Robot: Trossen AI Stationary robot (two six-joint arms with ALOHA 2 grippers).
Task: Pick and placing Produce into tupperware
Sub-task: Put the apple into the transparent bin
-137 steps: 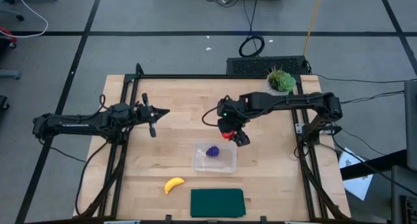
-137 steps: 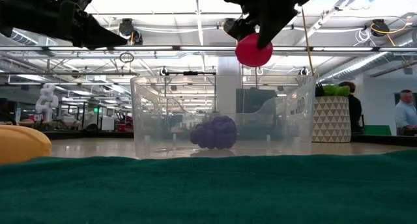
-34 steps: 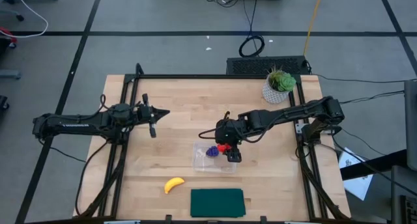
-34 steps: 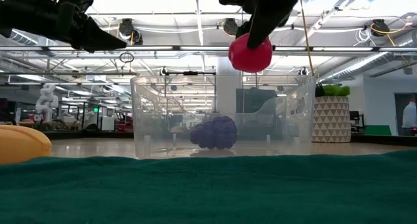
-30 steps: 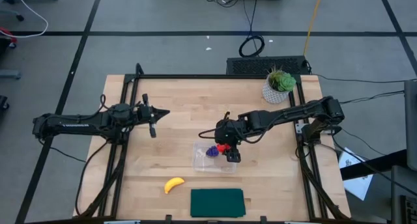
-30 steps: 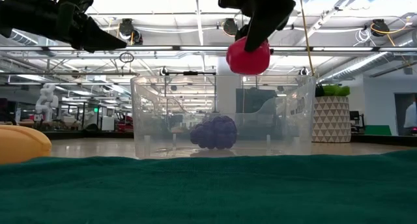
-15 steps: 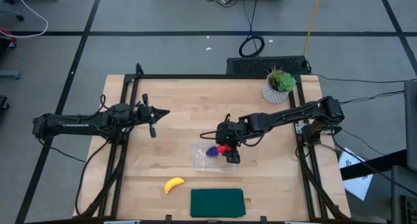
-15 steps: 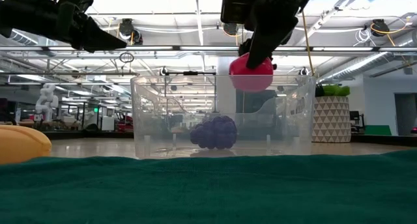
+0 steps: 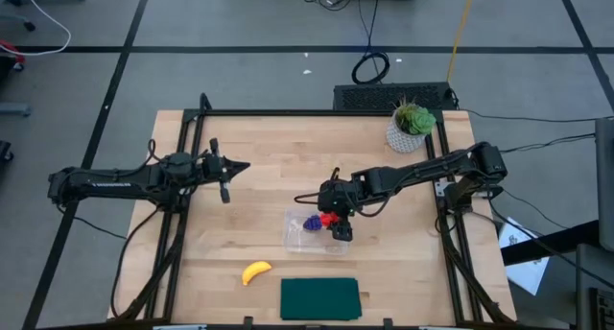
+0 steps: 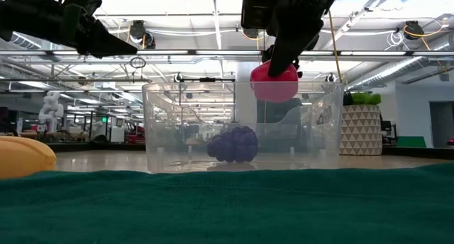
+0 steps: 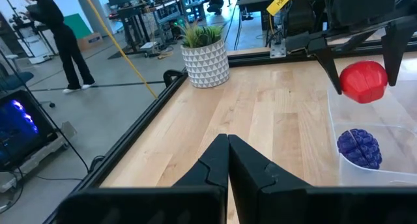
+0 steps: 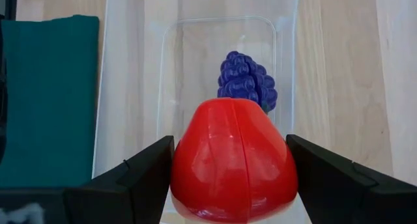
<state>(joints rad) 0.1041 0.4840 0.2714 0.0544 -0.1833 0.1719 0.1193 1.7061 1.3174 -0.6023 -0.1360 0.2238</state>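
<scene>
The high camera looks straight down on the whole table [image 9: 259, 148]. The low one sits at tabletop level by the near edge, facing across the green mat [image 10: 227, 205] into the room. Each wrist camera looks along its own fingers. All four share the clear tupperware [image 9: 315, 233] near the table's middle.

A green potted plant [image 9: 414, 125] in a white patterned pot stands at the far right corner of the wooden tabletop [image 9: 259, 148]; a flat dark green mat [image 9: 319, 298] lies at the near edge; beyond the far edge, a black keyboard [image 9: 389, 97] and coiled cable [image 9: 370, 67] rest on the grey floor; a person [image 11: 57, 36] in dark clothes stands in the room beyond.
</scene>
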